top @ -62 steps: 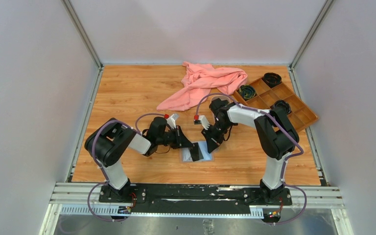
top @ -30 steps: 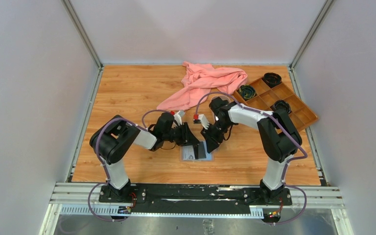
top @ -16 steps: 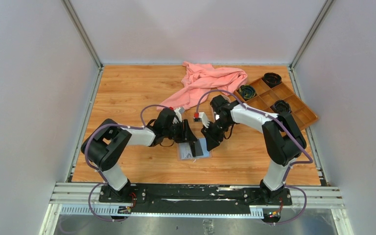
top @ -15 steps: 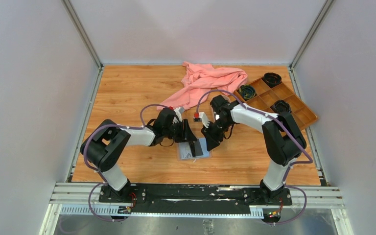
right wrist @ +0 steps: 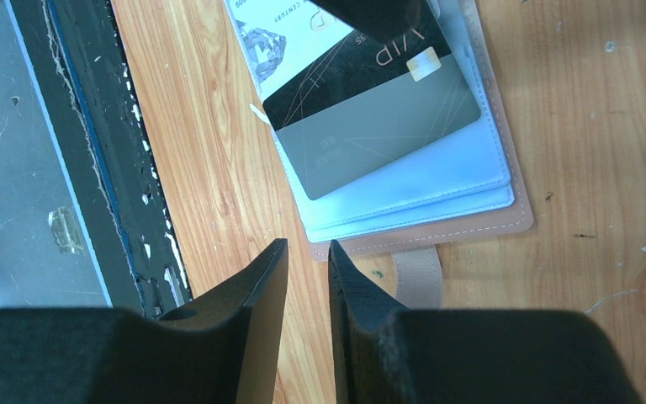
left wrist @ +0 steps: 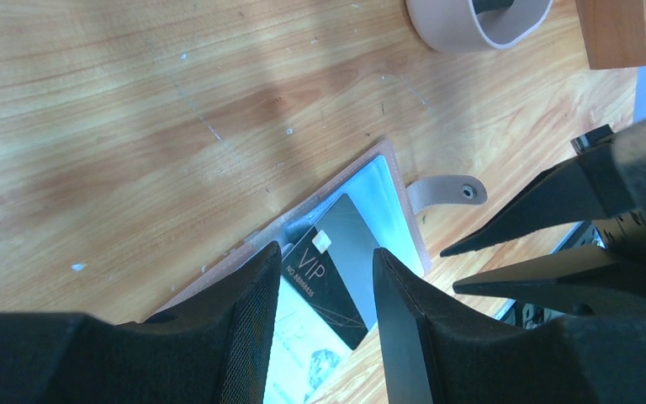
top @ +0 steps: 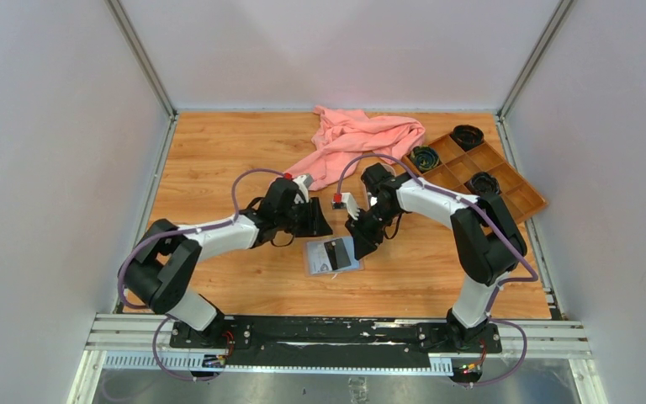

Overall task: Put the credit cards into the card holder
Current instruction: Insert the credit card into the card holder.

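Observation:
The card holder (top: 318,263) lies open on the table, with pale blue sleeves and a tan rim (right wrist: 471,229); its snap tab (right wrist: 416,273) points at my right gripper. A black and grey VIP credit card (top: 334,252) lies on its sleeves, over a white printed card (right wrist: 290,42). It also shows in the left wrist view (left wrist: 330,278). My left gripper (top: 320,225) (left wrist: 326,251) hovers open and empty just behind the holder. My right gripper (top: 362,246) (right wrist: 306,246) is at the holder's right edge, its jaws a narrow gap apart with nothing between them.
A pink cloth (top: 353,143) lies at the back centre. A brown compartment tray (top: 505,181) with dark round items sits at the back right. An oval pale-rimmed tray (left wrist: 437,25) shows in the left wrist view. The black base rail (top: 336,332) runs along the front edge.
My left gripper has pulled back from over the card holder towards the rear, leaving the black card lying on the sleeves. My right gripper has stayed at the holder's right edge.

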Robot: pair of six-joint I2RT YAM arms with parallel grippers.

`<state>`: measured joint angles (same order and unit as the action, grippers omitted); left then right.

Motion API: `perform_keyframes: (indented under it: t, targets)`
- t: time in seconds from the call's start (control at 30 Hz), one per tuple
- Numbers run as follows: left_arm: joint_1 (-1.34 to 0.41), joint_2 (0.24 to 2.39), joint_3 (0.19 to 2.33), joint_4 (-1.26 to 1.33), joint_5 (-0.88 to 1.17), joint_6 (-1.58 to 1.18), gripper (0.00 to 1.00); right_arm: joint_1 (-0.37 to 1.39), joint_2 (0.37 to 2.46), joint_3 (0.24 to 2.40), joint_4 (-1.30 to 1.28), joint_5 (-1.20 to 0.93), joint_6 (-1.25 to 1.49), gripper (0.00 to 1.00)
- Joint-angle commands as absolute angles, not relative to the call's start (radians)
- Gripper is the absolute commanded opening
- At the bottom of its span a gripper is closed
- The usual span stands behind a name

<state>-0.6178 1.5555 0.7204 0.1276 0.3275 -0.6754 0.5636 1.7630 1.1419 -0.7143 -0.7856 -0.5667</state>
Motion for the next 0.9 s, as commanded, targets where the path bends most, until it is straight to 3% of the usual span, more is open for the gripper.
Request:
perform_keyframes:
  t: [0.0,0.1,0.2,0.3,0.47,0.87]
  targets:
    - [-0.624,1.452,0.711,0.073,0.261,-0.645,0.46,0.578,1.728,1.147,-0.737,-0.807,-0.585,0.28]
    - [-0.631,1.383,0.657,0.075,0.248,-0.665,0.41,0.578,1.730,1.149,-0.736,-0.808,-0.585,0.27]
    - [-0.649,1.323,0.609,0.075,0.224,-0.694,0.25,0.578,1.731,1.148,-0.736,-0.809,-0.585,0.27]
    - [-0.674,1.275,0.574,0.076,0.205,-0.711,0.20,0.578,1.730,1.149,-0.736,-0.806,-0.586,0.27]
    - [-0.729,1.214,0.536,0.087,0.153,-0.737,0.20,0.578,1.740,1.149,-0.736,-0.802,-0.587,0.27]
    - [-0.799,1.252,0.474,0.205,0.103,-0.807,0.32,0.567,1.763,1.154,-0.736,-0.788,-0.575,0.27]
